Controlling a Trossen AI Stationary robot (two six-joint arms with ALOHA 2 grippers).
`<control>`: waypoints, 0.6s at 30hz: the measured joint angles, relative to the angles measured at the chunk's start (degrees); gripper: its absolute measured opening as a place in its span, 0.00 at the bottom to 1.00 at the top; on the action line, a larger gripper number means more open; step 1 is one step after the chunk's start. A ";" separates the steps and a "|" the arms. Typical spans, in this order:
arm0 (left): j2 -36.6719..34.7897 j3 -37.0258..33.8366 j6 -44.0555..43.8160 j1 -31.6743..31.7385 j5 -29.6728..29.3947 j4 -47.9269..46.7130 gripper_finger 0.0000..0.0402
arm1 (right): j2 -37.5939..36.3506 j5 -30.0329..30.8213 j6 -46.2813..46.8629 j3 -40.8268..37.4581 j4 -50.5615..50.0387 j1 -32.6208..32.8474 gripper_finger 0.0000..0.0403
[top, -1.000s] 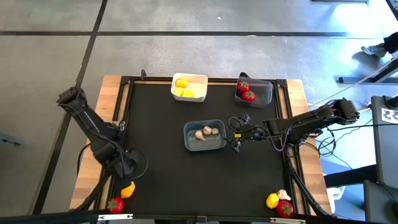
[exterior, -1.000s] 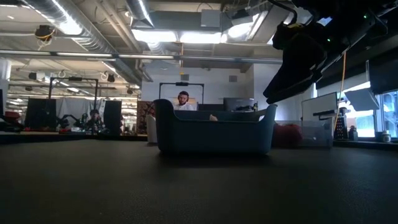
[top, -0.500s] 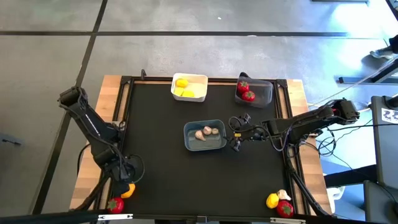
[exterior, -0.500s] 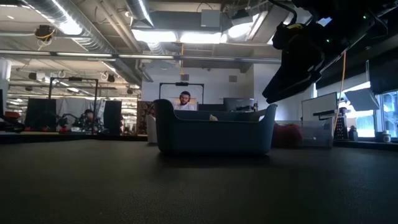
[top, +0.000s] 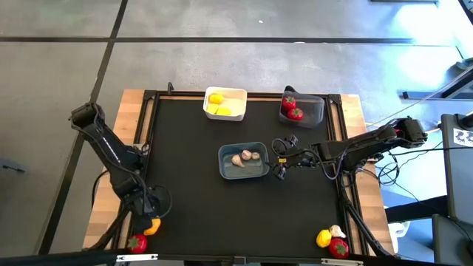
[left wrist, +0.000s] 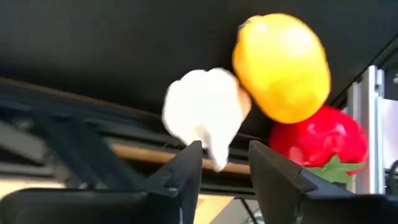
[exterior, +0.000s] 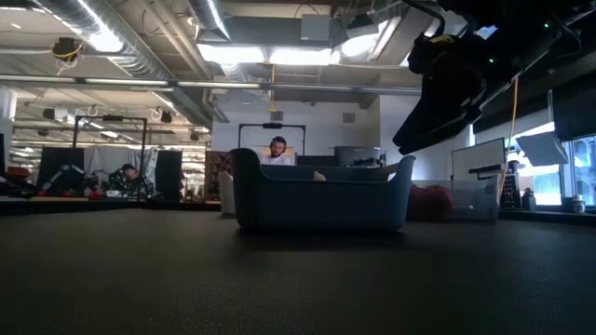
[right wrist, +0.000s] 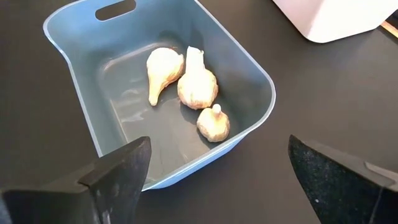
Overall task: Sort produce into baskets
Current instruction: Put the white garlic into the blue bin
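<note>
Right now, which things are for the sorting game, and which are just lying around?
For the job:
- white basket, dark grey basket, blue-grey basket
- garlic bulbs, yellow pieces, red pieces inside them
- loose pile by the left pincer
- second loose pile
- right pincer, open

Just around:
- person far behind
- cables beside the right arm

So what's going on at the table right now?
The left gripper is down at the table's near-left corner, its fingers either side of a white garlic bulb, beside a yellow piece and a red piece. The right gripper hangs open beside the blue-grey basket, which holds three garlic bulbs. The white basket has yellow pieces, the dark grey basket red ones. Three more pieces wait at the near-right corner.
</note>
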 joint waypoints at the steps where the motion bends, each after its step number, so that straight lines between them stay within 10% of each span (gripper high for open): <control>1: 0.01 -0.29 0.01 -0.05 -0.11 0.96 0.30 | 0.00 0.00 0.00 0.00 0.00 0.00 0.93; 18: -0.02 -1.00 1.86 -0.14 -3.97 2.68 0.03 | 0.00 0.28 0.00 0.00 0.00 0.00 0.93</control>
